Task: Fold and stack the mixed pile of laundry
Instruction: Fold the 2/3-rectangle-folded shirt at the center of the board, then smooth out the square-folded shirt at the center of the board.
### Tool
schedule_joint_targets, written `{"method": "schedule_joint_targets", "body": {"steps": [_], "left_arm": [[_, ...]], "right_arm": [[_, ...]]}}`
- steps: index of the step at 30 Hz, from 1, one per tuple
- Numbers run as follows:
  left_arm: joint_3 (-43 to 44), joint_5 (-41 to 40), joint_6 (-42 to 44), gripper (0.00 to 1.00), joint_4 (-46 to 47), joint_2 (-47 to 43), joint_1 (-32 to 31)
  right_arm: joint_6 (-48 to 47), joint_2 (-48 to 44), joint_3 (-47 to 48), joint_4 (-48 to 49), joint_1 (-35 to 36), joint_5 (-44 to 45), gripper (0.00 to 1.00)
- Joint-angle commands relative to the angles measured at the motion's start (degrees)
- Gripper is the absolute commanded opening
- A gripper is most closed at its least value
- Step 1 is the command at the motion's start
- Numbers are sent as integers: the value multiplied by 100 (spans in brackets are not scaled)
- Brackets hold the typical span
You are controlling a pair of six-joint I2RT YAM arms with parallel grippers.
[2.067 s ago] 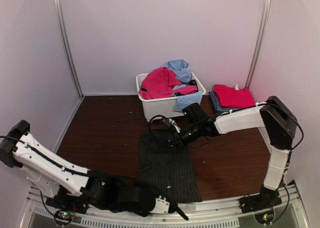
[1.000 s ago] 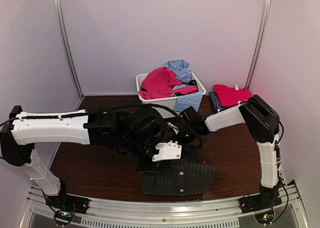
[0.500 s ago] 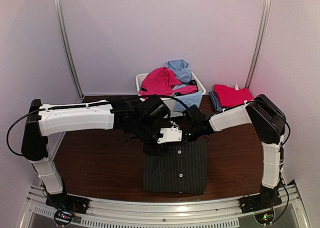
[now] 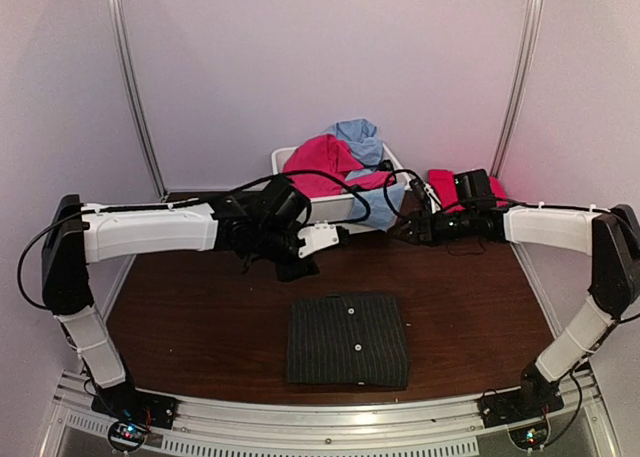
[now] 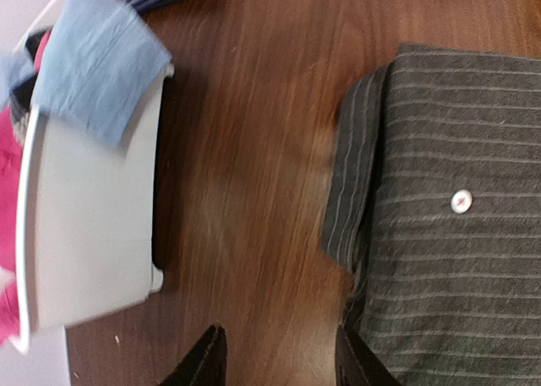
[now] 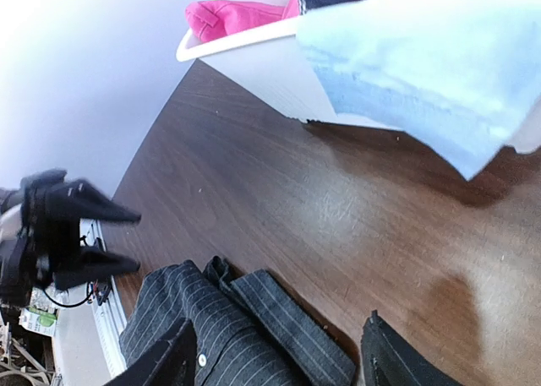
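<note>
A black pinstriped garment [image 4: 348, 339] lies folded into a rectangle on the brown table, near the front edge. The rest of the mixed laundry pile, pink-red cloth [image 4: 322, 162] and light blue cloth [image 4: 360, 137], fills the white tub [image 4: 333, 209]. My left gripper [image 4: 298, 269] hovers open between the tub and the folded garment [image 5: 448, 217]. In its wrist view the left gripper [image 5: 279, 365] has only bare table between its fingers. My right gripper [image 4: 411, 231] hangs open right of the tub. Its wrist view shows the right gripper [image 6: 279, 361] empty above the garment's edge [image 6: 228, 327].
A folded pink-red garment [image 4: 444, 186] lies at the back right, partly hidden behind my right arm. Light blue cloth [image 6: 423, 73] drapes over the tub's front wall [image 6: 270, 61]. My left gripper [image 6: 127, 238] shows in the right wrist view. Grey walls enclose the table.
Both grippers let go of the pinstriped garment, opened and pulled back toward the tub. The garment now lies flat and folded, free of both arms.
</note>
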Motion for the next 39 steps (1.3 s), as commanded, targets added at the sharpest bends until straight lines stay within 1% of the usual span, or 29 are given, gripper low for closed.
{"method": "schedule_joint_targets", "body": {"steps": [1,2,4,6,9,12,14,17,21,22,24,26,27,29,32,33,34,39], "left_arm": [[-1272,606,-1899,55,925,-1293,430],[-1676,731,-2414,59,1182,-1550,483],[-2363,1152,-3378,62,1666,-1970,625],[-3006,1628,-4177,64,2172,-2186,757],[-3547,1911,-5008,65,2822,-2221,858],[-3826,2085,-5484,65,3323,-2008,884],[-3972,2174,-5759,65,3692,-1811,895],[-4026,2390,-6028,65,4129,-1460,915],[-4077,2605,-6322,62,4693,-1056,923],[-4086,2635,-6365,61,4796,-989,924],[-4099,2707,-6404,55,4963,-893,924],[-4107,2717,-6417,46,5036,-856,932],[-4096,2735,-6400,40,5040,-865,932],[-4087,2724,-6344,23,5008,-949,932],[-4009,2565,-6198,5,4848,-1166,932],[-3950,2490,-6094,1,4733,-1231,940],[-3866,2440,-5985,0,4593,-1269,941],[-3441,2136,-5499,0,4094,-1130,977]], "right_arm": [[209,-575,-913,96,1,-240,66],[350,-674,-1160,435,35,-442,65],[626,-753,-1521,860,103,-647,65],[612,-670,-1612,779,201,-637,65],[465,-416,-1589,575,322,-546,66],[377,-106,-1495,529,458,-564,67],[273,44,-1422,332,547,-341,67],[138,252,-1319,94,598,-111,63],[69,339,-1324,-48,647,94,63],[55,352,-1325,-51,661,68,62],[102,357,-1356,72,701,-53,54],[146,333,-1357,139,732,-151,40],[156,297,-1338,119,736,-166,31],[145,158,-1318,44,736,-92,16],[112,-129,-1284,-207,737,93,0],[105,-231,-1286,-288,737,155,0],[97,-350,-1300,-340,737,222,0],[25,-739,-1334,-562,584,712,0]]}}
